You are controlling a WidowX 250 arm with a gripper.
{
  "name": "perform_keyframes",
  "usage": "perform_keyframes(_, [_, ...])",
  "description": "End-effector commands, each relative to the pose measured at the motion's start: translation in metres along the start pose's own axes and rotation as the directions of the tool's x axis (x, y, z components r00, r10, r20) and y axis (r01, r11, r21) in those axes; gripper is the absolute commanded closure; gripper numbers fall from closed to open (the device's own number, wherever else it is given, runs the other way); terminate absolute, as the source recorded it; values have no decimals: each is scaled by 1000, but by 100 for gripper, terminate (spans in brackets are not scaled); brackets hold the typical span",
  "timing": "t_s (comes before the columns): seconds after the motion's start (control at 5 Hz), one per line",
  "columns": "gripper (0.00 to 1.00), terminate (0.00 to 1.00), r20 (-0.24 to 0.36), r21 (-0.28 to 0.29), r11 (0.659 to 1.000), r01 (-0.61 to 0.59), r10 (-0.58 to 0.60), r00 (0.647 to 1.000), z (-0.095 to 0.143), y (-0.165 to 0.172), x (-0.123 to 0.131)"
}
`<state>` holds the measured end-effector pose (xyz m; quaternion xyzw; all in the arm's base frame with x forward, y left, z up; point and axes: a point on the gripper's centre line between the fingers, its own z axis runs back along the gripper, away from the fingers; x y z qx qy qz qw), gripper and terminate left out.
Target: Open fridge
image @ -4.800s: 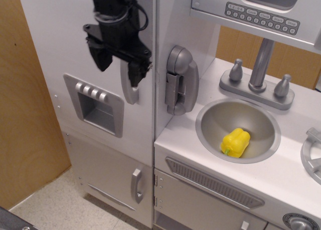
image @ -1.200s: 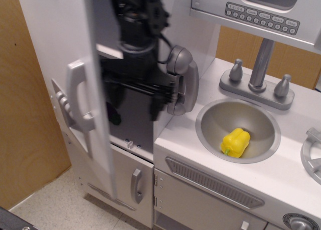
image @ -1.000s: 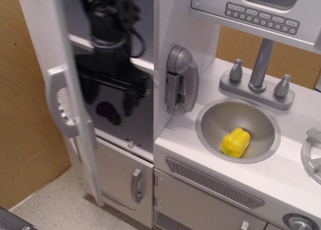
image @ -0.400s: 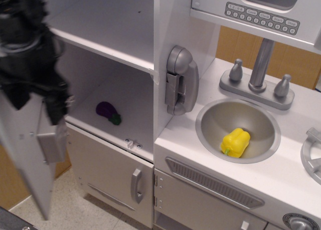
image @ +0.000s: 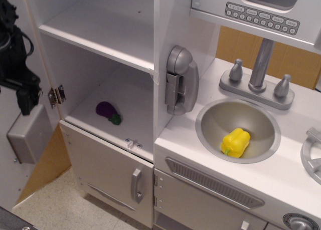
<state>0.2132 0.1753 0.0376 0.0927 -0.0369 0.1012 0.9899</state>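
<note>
Fridge (image: 95,64) at the left stood fully open, its door (image: 25,155) having swung wide since a moment earlier, while the gripper (image: 22,97), jaws open, hung beside it, so the task looked done.

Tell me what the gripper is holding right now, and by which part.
Nothing. The gripper sits at the left edge against the inside of the swung-open fridge door; its fingers are dark and partly cut off, but they are open and hold nothing.
</note>
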Motion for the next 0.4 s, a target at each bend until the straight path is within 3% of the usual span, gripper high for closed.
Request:
perform_keyframes(0.0, [0,0,26,61,998,-29,27,999,13,20,29])
perform_keyframes(0.2, [0,100,26,61,998,-29,27,999,13,20,29])
